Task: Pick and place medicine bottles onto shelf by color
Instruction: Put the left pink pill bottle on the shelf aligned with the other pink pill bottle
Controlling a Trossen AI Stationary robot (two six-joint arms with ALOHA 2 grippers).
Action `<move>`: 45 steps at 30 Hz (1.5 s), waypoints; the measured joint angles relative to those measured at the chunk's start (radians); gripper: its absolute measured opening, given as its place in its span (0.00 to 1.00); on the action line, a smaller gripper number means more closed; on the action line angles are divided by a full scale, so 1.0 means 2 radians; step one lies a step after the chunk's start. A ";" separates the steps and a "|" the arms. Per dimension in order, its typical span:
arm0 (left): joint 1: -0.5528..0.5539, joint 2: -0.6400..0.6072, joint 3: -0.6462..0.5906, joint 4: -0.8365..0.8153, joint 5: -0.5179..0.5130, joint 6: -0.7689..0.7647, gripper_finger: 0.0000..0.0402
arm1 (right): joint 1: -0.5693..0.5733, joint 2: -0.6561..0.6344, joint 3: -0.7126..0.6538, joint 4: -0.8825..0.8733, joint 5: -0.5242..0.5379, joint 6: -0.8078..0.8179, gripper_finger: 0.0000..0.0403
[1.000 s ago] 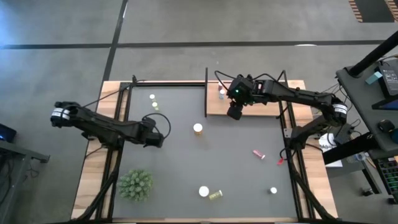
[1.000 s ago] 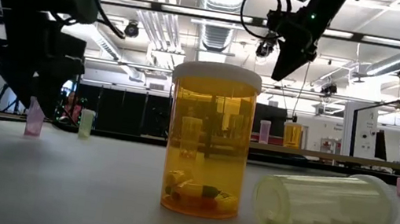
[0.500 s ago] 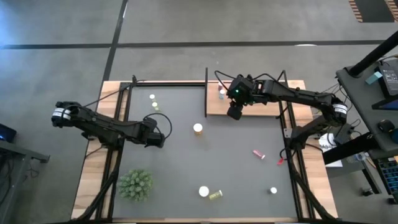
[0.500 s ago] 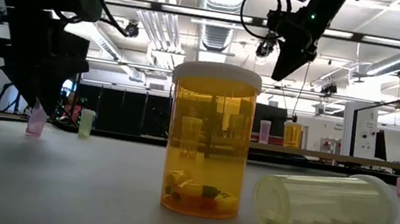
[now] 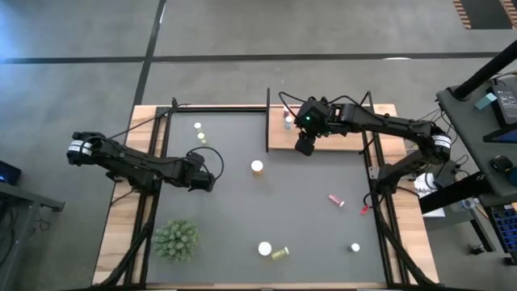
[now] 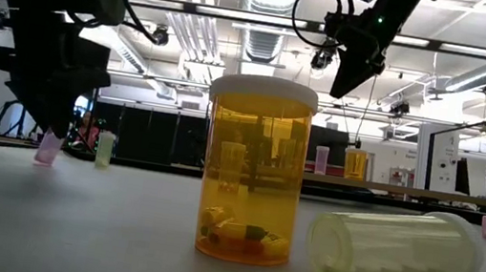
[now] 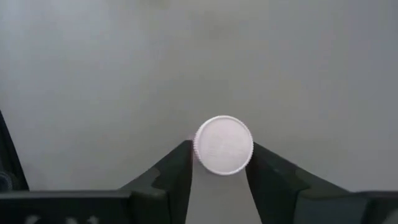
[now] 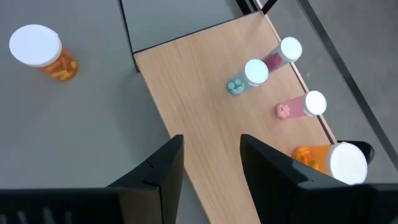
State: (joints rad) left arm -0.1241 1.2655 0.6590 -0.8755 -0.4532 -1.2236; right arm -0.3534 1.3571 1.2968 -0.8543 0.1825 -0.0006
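As the left gripper pinches a pink bottle below its cap near the mat's left edge, this light, smooth plastic could slip; right gripper, empty and narrowly parted, hovers over the shelf.

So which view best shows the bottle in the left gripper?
Left wrist view: the bottle's white cap sits pinched between the left gripper fingers. The low view shows its pink body under the gripper; the high view hides it.

2 dark arms, black looping cables.
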 joint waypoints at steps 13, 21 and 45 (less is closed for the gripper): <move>0.000 0.000 0.021 0.044 -0.008 0.029 0.26 | 0.000 0.000 0.000 0.000 0.000 0.000 0.37; -0.001 0.032 0.033 0.325 -0.006 0.214 0.26 | 0.004 0.000 0.000 -0.002 -0.001 -0.012 0.37; 0.025 0.283 0.252 0.394 0.105 0.432 0.25 | 0.076 -0.001 -0.041 0.011 -0.001 0.027 0.37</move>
State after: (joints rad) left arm -0.0736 1.8307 1.1630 -0.0872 -0.2423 -0.3599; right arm -0.2018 1.3560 1.2147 -0.8324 0.1814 0.0532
